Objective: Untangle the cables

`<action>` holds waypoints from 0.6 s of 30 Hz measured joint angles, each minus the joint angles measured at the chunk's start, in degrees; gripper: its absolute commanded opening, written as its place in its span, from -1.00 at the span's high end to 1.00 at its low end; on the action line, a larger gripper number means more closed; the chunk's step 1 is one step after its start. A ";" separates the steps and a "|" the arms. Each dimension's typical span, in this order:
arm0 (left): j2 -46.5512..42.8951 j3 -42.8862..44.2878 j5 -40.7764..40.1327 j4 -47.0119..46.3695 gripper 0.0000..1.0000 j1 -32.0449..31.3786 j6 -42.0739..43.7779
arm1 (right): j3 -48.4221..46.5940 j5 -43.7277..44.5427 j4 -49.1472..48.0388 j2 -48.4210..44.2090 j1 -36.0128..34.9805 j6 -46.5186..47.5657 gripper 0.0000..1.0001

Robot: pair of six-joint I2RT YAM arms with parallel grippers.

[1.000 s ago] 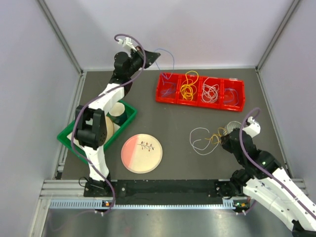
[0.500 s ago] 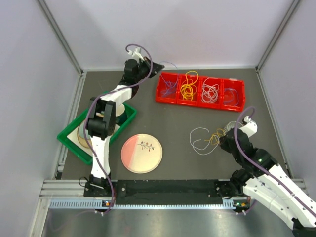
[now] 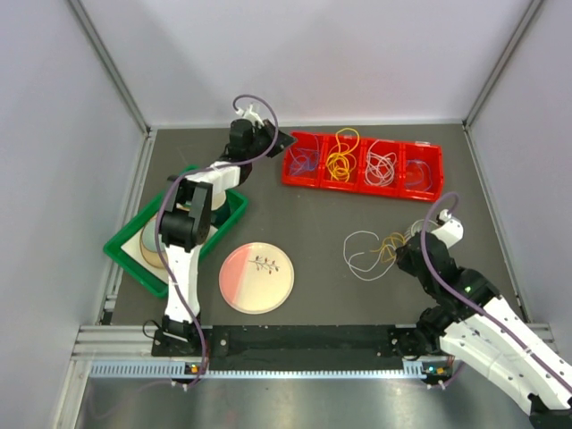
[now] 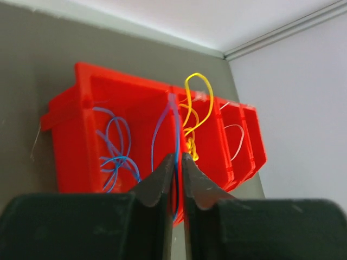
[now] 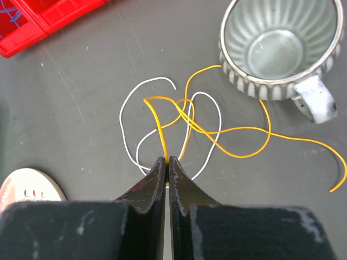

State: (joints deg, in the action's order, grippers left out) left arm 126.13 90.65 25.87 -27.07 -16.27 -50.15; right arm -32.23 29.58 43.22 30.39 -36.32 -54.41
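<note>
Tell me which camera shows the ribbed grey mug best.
Right wrist view: the mug sits close, its ribbed inside and handle plain. The top view shows only a small part beside the right arm. The left wrist view misses it.

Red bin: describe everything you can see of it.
Red bin, glossy plastic, four open compartments in a row, flat at the far side of the grey table. From the left: blue cable, yellow cable spilling over the back wall, white cable; last unclear. The left pincer pinches a blue strand over it.
</note>
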 measured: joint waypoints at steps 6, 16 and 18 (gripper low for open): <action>-0.02 -0.90 -1.62 5.33 -0.15 -0.28 3.82 | 0.02 -0.24 -0.81 0.11 0.00 0.00 1.00; -4.96 -0.87 -4.94 13.92 -0.41 -3.10 12.22 | 0.02 -0.90 -2.03 1.38 0.00 0.00 1.00; -7.72 -0.87 -6.34 15.91 -0.42 -3.82 14.53 | 0.02 -1.18 -2.25 1.92 0.00 0.09 1.00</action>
State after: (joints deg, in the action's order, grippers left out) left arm 118.41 89.78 19.53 -11.16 -20.10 -35.62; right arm -32.21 28.40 40.97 32.32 -36.32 -54.33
